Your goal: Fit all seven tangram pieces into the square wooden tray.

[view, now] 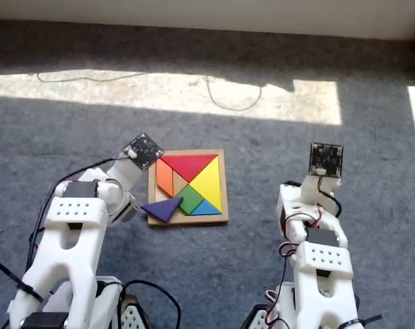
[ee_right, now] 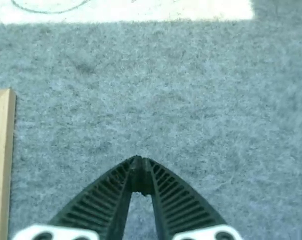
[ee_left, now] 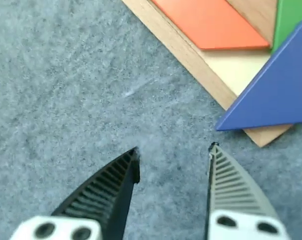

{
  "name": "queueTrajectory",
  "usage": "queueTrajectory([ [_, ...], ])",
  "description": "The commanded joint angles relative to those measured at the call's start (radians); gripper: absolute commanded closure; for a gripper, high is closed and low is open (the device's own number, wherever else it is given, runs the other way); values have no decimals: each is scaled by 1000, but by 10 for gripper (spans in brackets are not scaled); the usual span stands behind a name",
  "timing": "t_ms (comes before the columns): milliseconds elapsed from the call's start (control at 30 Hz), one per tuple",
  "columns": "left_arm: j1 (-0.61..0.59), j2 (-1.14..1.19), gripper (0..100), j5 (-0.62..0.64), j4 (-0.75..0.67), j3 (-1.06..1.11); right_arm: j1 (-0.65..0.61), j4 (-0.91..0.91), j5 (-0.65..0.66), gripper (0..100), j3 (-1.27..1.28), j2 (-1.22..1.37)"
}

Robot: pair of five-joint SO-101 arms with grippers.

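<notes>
Wood square tray lies on the grey carpet in the high view, between the white left arm and the white right arm, nearer the left one. Inside it we see a large red triangle piece along the far side, a large yellow triangle piece on the right, an orange parallelogram piece on the left, and a green piece and a small light blue triangle piece along the near side. Dark blue triangle piece isn't seated: it lies across the tray's near left corner, one tip out past the rim. Thin cable loops over the sunlit strip beyond. Left wrist view: left gripper has its jaws wide apart with nothing between them, over carpet just beside that corner and clear of the dark blue triangle piece. Orange parallelogram piece and green piece lie flat behind it, with a pale patch between them; we can't tell if that's tray floor or a piece. Right wrist view: right gripper is closed tip to tip, holding nothing, over carpet apart from the tray's rim.
</notes>
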Motion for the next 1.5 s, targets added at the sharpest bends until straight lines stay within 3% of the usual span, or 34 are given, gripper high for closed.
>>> queueTrajectory([
  [0, -8, -22, 785, 49, -14, -2, -10, -24, 9, 988, -10, -15],
  [500, 136, -19, 785, 163, -32, 15, -10, -24, 9, 988, -8, -15],
  [733, 139, -19, 785, 189, -201, 94, -10, -24, 9, 988, -8, -15],
  [1067, 133, -21, 785, 190, -285, 96, -10, -24, 9, 988, -5, -15],
  [1200, 140, -41, 785, 199, -224, 41, -10, -24, 9, 988, -5, -15],
  [1300, 140, -67, 785, 305, -160, -13, -10, -24, 9, 988, -5, -15],
  [1467, 223, -73, 785, 427, -172, -19, -10, -24, 9, 988, -5, -15],
])
